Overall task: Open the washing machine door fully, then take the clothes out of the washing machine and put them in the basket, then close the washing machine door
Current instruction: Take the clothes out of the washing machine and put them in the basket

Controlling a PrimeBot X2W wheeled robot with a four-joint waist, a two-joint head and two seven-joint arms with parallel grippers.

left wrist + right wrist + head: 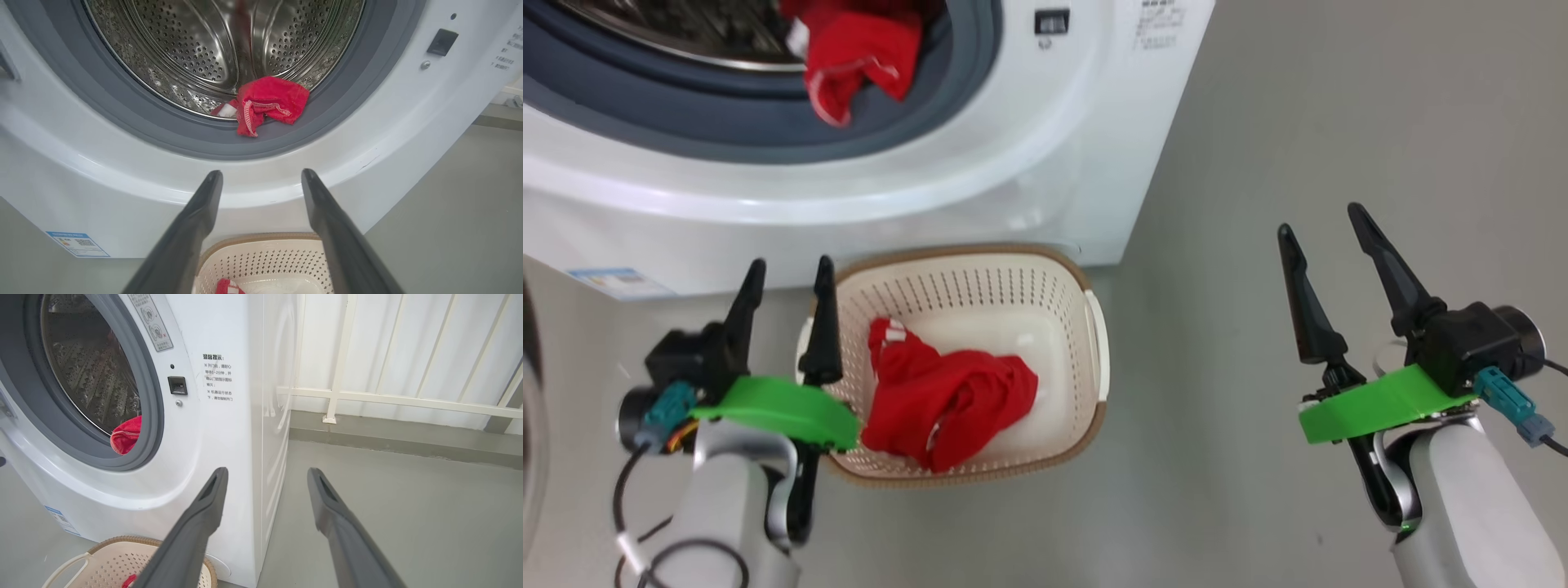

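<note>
The white washing machine [980, 163] stands with its mouth uncovered; a sliver of the black door [529, 408] shows at the head view's left edge. One red garment [858, 57] lies over the grey gasket at the drum's lip [267, 104] [126, 435]. Another red garment [943, 400] sits in the cream basket [1094, 327] on the floor before the machine. My left gripper [788, 269] hovers open at the basket's left rim, empty [261, 175]. My right gripper [1327, 220] is open and empty over the bare floor right of the machine [267, 473].
Grey floor [1298, 122] stretches to the right of the machine. A white railing [388, 398] and a low kerb stand behind it. The machine's blue label [77, 243] marks its lower left front.
</note>
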